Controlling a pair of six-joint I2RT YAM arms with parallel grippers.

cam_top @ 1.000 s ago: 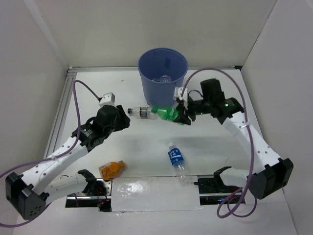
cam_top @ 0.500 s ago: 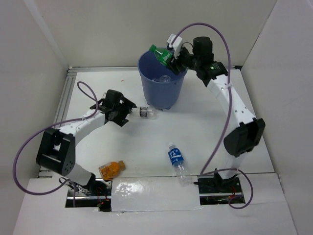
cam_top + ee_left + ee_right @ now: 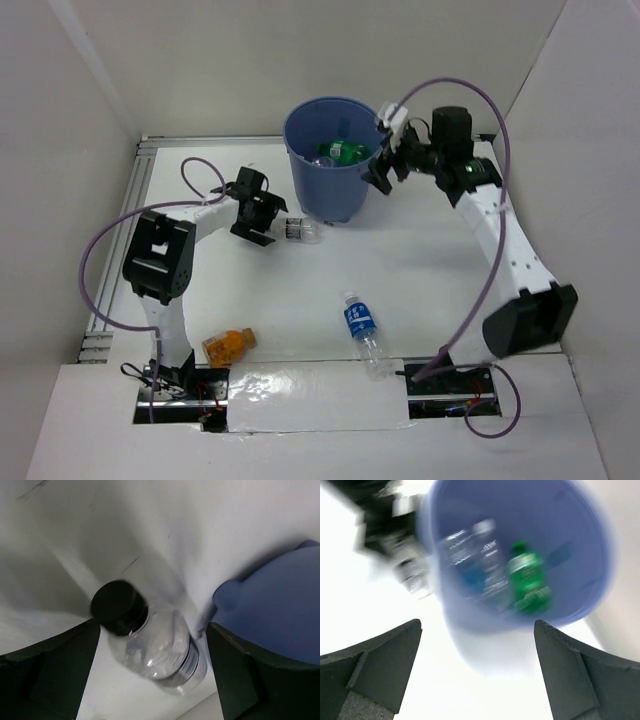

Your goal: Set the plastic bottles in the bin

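Just beside bin [image 3: 322, 190] rim, right claw [image 3: 384, 166] spread

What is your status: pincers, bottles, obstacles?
Right pincer open, empty, by bin rim. Green bottle inside bin. Left pincer open around clear bottle. Orange bottle, blue-label bottle lying on table; no obstruction seen.

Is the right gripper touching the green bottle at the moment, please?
Apart. The right wrist view shows the green bottle lying inside the bin, while the right gripper is open, holds nothing and sits well clear of it outside the bin.
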